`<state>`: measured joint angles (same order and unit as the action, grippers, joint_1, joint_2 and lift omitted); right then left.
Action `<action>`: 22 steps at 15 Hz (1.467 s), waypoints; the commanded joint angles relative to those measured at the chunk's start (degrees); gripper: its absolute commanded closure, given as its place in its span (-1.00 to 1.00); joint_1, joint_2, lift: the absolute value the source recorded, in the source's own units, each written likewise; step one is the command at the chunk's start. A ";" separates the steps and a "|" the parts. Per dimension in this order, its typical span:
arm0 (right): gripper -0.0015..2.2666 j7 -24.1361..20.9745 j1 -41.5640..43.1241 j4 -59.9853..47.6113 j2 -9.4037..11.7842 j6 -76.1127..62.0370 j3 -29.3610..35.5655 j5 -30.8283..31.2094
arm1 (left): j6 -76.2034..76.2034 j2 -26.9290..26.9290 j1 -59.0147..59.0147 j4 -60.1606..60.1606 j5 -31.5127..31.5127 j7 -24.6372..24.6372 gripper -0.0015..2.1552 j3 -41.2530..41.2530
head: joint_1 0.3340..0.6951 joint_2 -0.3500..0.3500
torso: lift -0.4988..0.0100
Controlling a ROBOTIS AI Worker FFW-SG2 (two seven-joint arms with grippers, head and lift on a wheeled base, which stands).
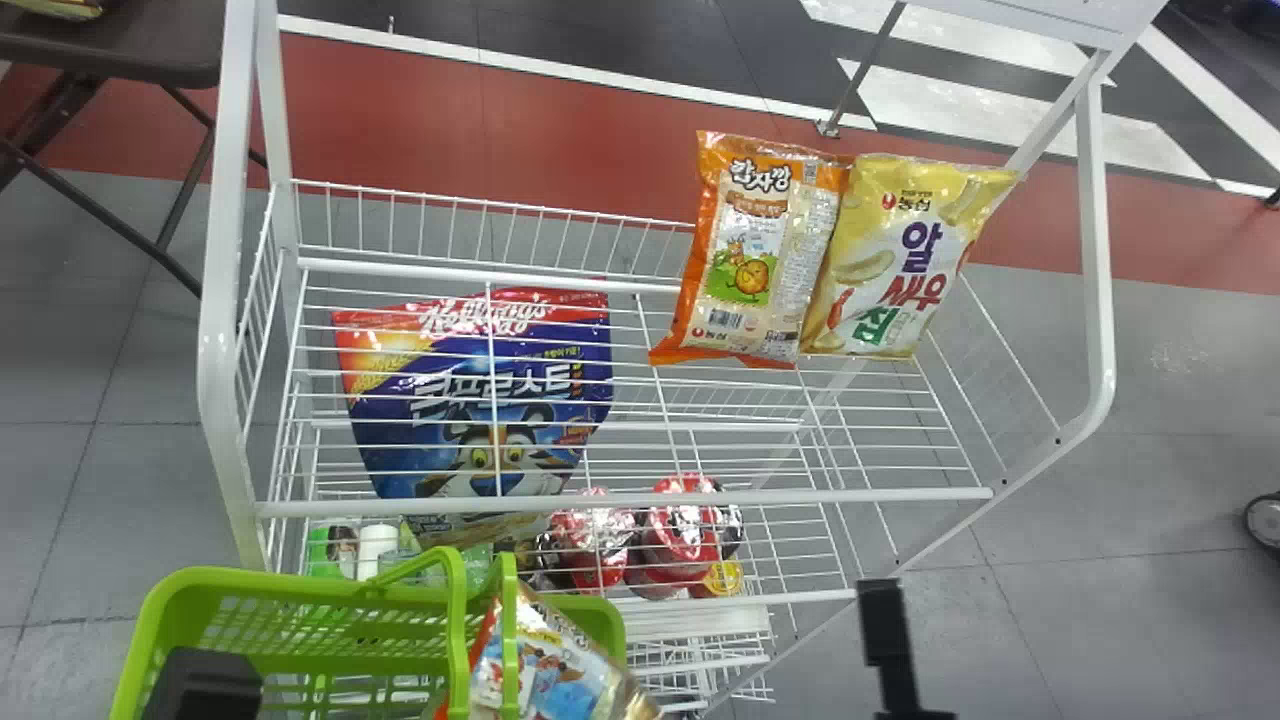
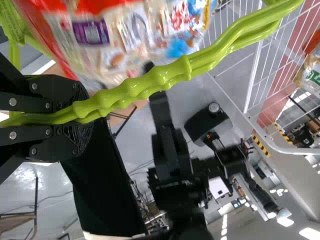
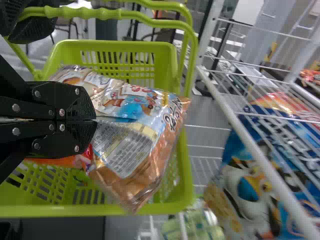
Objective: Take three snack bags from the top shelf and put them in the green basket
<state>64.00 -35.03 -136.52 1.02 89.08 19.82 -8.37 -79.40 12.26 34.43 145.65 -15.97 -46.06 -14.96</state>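
At the head view's bottom edge, dark parts of my left arm (image 1: 205,685) and right arm (image 1: 888,645) show. The green basket (image 1: 300,600) hangs before the rack, with my left gripper (image 2: 82,116) shut on its handles (image 2: 145,87). A snack bag (image 1: 565,675) is over the basket's opening beside the handles; my right gripper (image 3: 95,120) is shut on the near edge of this snack bag (image 3: 145,135). Under it, something red-orange (image 3: 55,161) shows in the basket. On the top shelf's right side lean an orange snack bag (image 1: 770,250) and a yellow one (image 1: 905,255).
The white wire rack (image 1: 640,498) stands directly beyond the basket, its posts rising left and right. A blue cereal bag (image 1: 485,400) is at the rack's left, with red-lidded items (image 1: 685,530) and small bottles (image 1: 375,548) lower down. A dark table (image 1: 120,45) stands at the far left.
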 commanded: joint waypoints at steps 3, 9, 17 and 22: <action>0.98 1.48 3.57 7.41 -0.14 -1.05 -4.35 -5.87 | 0.16 0.31 0.38 0.07 -0.03 -0.17 0.87 -0.86 | 1.00 -1.00 | 0.81; 0.54 6.84 7.17 15.14 -0.23 -4.21 -6.11 -10.71 | 0.34 0.48 1.61 0.51 -0.03 -0.61 0.87 -1.03 | 1.00 -1.00 | 0.81; -0.95 2.97 2.78 -0.41 1.35 1.01 -6.28 4.59 | 0.87 0.75 3.01 1.92 0.24 -0.53 0.87 -1.12 | 1.00 -1.00 | 0.81; -0.95 3.76 3.22 -6.65 2.67 1.01 3.56 5.03 | 0.69 0.83 3.10 2.00 0.67 0.09 0.87 -1.91 | 1.00 -1.00 | 0.81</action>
<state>67.63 -32.01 -142.24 3.55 89.96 20.40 -3.61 -78.56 13.09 37.52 147.60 -15.48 -46.11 -16.51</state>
